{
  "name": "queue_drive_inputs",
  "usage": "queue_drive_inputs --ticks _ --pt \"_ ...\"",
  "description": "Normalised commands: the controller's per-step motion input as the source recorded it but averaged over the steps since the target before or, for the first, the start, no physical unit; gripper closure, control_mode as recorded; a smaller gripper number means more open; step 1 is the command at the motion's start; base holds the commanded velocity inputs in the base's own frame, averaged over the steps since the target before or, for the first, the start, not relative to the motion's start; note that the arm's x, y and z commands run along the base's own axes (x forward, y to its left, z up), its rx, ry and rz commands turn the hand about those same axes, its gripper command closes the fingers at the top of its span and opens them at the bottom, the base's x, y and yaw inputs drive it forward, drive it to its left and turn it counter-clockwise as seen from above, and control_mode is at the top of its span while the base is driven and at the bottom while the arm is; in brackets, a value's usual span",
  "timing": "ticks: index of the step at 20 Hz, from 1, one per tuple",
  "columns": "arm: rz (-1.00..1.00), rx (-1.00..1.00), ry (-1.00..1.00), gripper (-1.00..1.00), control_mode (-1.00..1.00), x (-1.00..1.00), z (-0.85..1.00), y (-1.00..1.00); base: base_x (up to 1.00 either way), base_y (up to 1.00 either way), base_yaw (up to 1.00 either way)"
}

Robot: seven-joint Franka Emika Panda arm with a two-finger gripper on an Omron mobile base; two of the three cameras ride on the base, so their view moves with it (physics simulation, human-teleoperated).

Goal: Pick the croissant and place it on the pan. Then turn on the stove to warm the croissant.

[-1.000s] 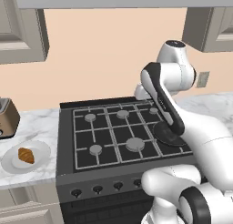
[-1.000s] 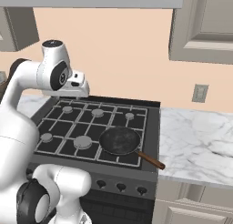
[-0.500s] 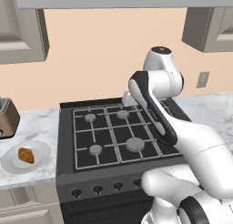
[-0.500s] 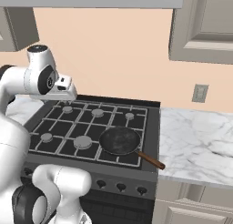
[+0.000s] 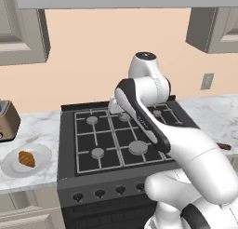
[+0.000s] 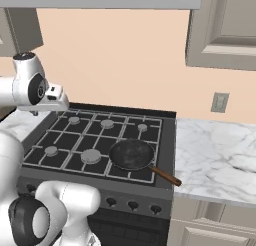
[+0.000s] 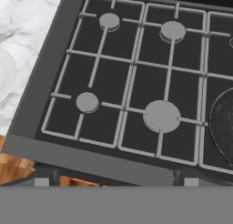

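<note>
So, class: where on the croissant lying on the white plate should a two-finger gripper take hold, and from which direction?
Grip the croissant across its narrow middle, coming straight down from above. It lies flat on the plate, oblong and lumpy, so probably only its top and long sides are free.

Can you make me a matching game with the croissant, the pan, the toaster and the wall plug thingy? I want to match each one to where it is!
Things:
1. croissant
2. pan
3. toaster
4. wall outlet

Places:
A. on the stove, front right
B. on the wall above the marble counter
C. on the white plate
D. on the counter left of the stove, behind the plate

Pairs: 1-C, 2-A, 3-D, 4-B
</note>
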Motion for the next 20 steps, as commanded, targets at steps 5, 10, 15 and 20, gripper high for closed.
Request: queue_drive_inputs --ticks 5,10,15,20 --pt "0.02 0.00 0.00 -1.00 -1.00 0.00 -0.09 0.56 0.00 0.00 0.00" --pt "0.00 0.01 0.00 -1.00 -1.00 0.00 -0.07 0.53 0.00 0.00 0.00" --pt "0.00 0.00 0.00 -1.00 -1.00 0.00 -0.13 0.50 0.00 0.00 0.00" --pt "0.01 0.00 0.00 -1.00 -1.00 0.00 -0.18 0.52 0.00 0.00 0.00"
